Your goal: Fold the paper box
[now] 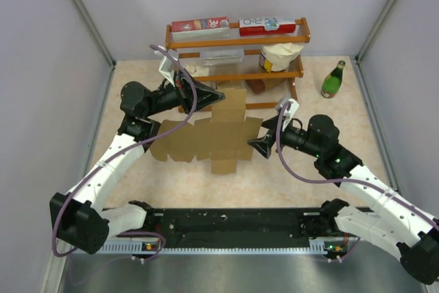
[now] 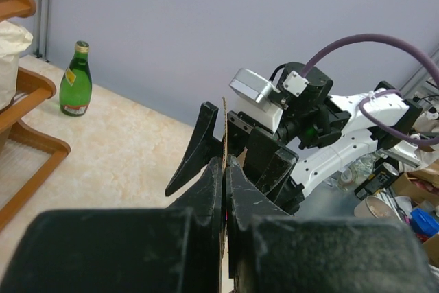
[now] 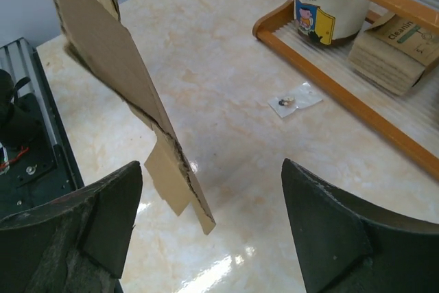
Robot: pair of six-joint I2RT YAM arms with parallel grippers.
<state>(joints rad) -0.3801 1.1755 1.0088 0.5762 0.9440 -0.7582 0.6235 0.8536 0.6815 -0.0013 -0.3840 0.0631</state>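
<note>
The paper box [image 1: 206, 138] is a flat, unfolded sheet of plain brown cardboard with many flaps, held up off the table. My left gripper [image 1: 218, 95] is shut on its upper edge. In the left wrist view the thin cardboard edge [image 2: 223, 125] runs straight between the closed jaws of the left gripper [image 2: 225, 169]. My right gripper [image 1: 263, 146] stands open at the sheet's right end. In the right wrist view a hanging flap of the paper box [image 3: 103, 46] reaches down between the spread fingers of the right gripper [image 3: 212, 166], nearer the left finger [image 3: 89, 224] and touching neither.
A wooden rack [image 1: 236, 46] stands at the back with red-and-white cartons [image 1: 200, 27], a jar [image 3: 326, 5] and a bag. A green bottle [image 1: 333, 80] stands at the back right. A small plastic packet [image 3: 295, 101] lies on the table. A black rail [image 1: 233, 228] runs along the near edge.
</note>
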